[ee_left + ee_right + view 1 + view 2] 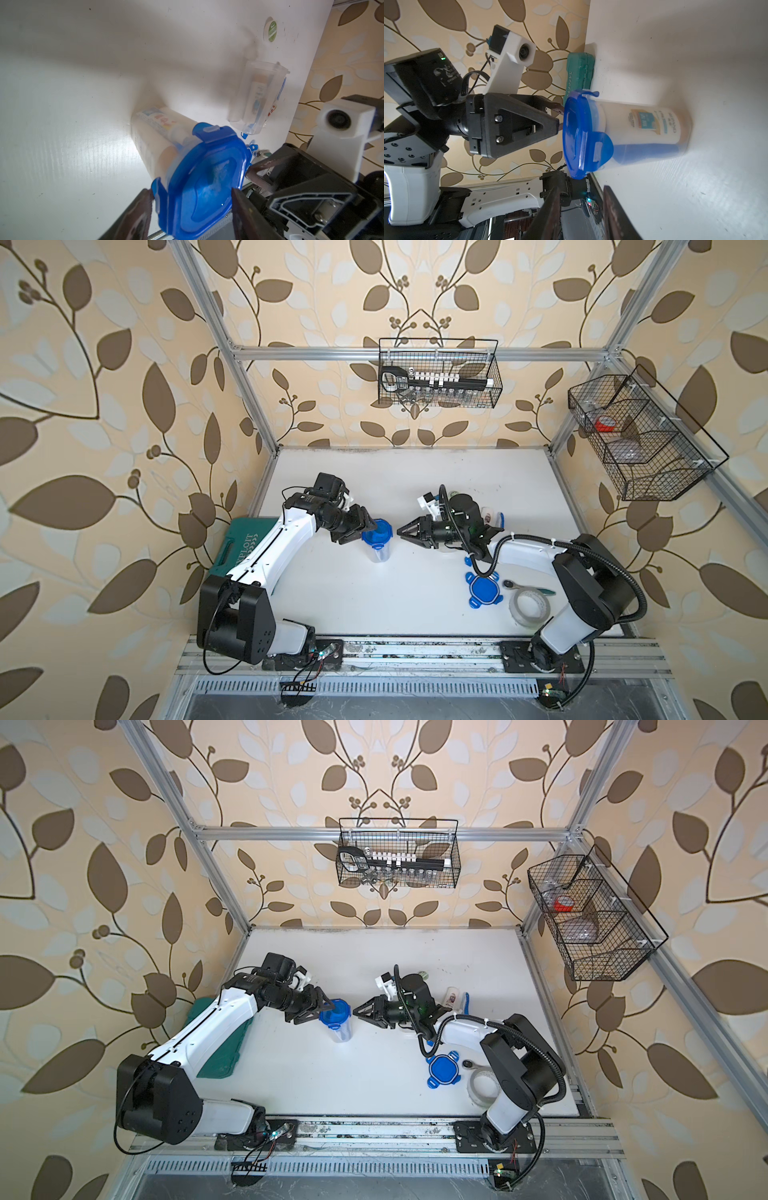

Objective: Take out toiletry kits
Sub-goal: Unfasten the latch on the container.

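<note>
Spare lid (483, 590): lay flat, nearest me.
Right gripper (581, 207): fingers stood apart, empty, beside the upright jar (612, 120).
Left gripper (191, 199): I saw it pinching that jar's blue lid (203, 178).
One kit (645, 122): sat inside that jar.
Other kit (256, 97): lay in the tipped jar (268, 68), farther back.

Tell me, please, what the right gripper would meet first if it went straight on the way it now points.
Most likely the blue lid of the upright clear jar; the right gripper points at it, though depth is unclear.
</note>
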